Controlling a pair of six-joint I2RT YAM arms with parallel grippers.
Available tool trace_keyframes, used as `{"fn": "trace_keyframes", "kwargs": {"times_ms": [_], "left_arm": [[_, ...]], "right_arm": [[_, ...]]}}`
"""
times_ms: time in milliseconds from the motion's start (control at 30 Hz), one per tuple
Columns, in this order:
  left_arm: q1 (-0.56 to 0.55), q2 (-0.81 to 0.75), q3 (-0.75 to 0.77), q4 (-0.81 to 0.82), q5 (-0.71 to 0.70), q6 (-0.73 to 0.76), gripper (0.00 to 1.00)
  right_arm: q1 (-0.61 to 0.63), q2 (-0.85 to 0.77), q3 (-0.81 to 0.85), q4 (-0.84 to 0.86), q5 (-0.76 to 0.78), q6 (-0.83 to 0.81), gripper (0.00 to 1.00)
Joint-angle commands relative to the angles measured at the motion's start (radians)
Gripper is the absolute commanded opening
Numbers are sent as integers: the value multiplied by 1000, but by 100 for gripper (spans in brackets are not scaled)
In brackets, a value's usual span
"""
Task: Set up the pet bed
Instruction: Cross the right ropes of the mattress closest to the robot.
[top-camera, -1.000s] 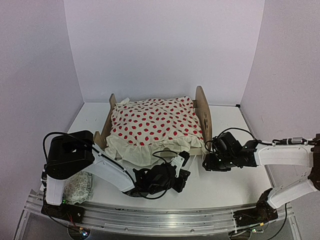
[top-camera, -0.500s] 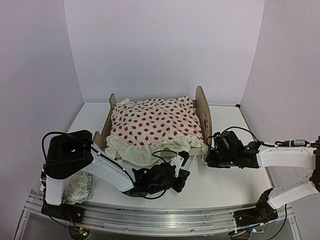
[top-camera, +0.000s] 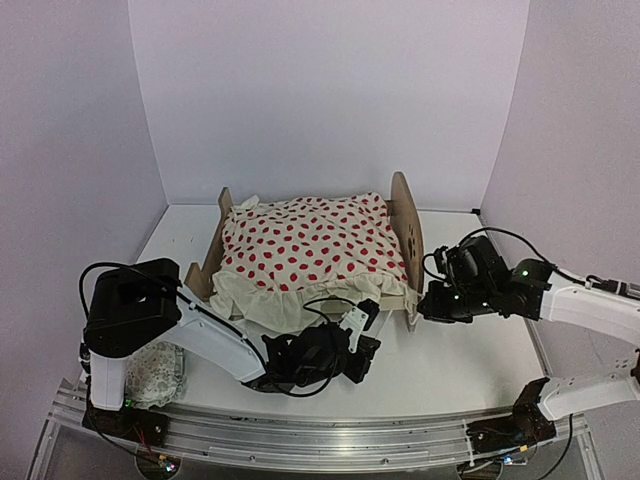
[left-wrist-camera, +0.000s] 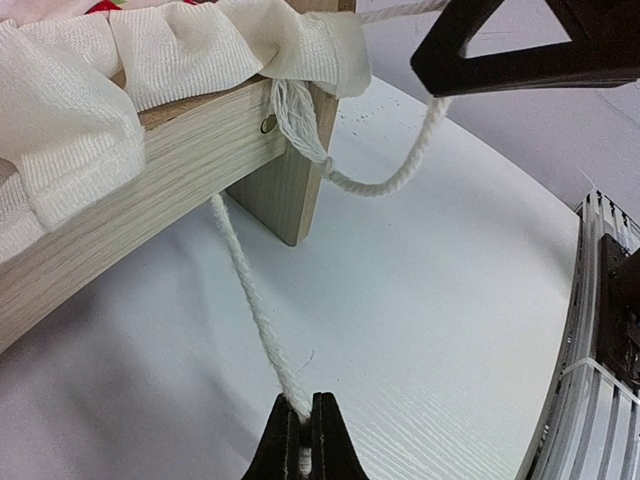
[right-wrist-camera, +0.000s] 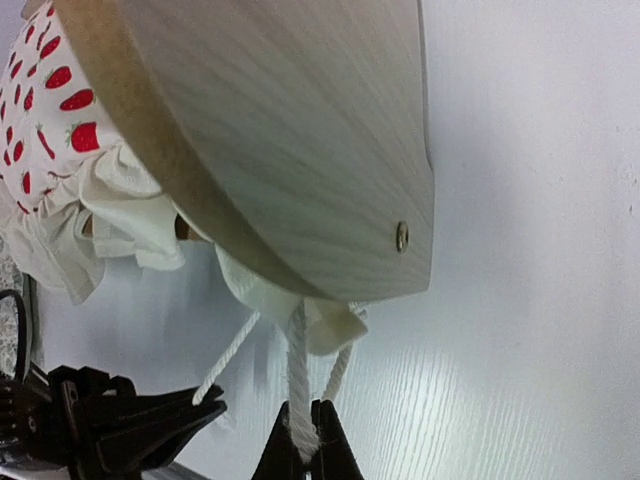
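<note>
The light plywood pet bed stands at the middle of the white worktop, towards the back. Its tall rounded headboard with the paw-print cutout is on the right and its lower footboard on the left. A cream ruffled blanket with red dots covers the top and spills over the near rail.

At the near corner under the headboard, strands of white twisted cord hang out from below the ruffle. The left claw, low on the worktop just in front of the bed, is pinched tight on one strand that runs taut up to the rail. The right claw, just beside the headboard's near foot, is clamped on another strand running out from the bed's corner.

A small pale patterned pillow lies by the left arm's base.
</note>
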Motion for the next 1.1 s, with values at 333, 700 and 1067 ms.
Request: {"fn": "trace_keyframes", "kwargs": {"times_ms": [333,700,1067], "left_arm": [[6,-47,42,20,-14,67,0],[7,-64,75,-58,-9,117,0],[8,-89,119,-133,21,166,0]], "right_arm": [[-4,103,327,-533,-269,123,0],[-37,441,747,-984,-354,19,0],[-37,403,646,-881,-245,5,56]]}}
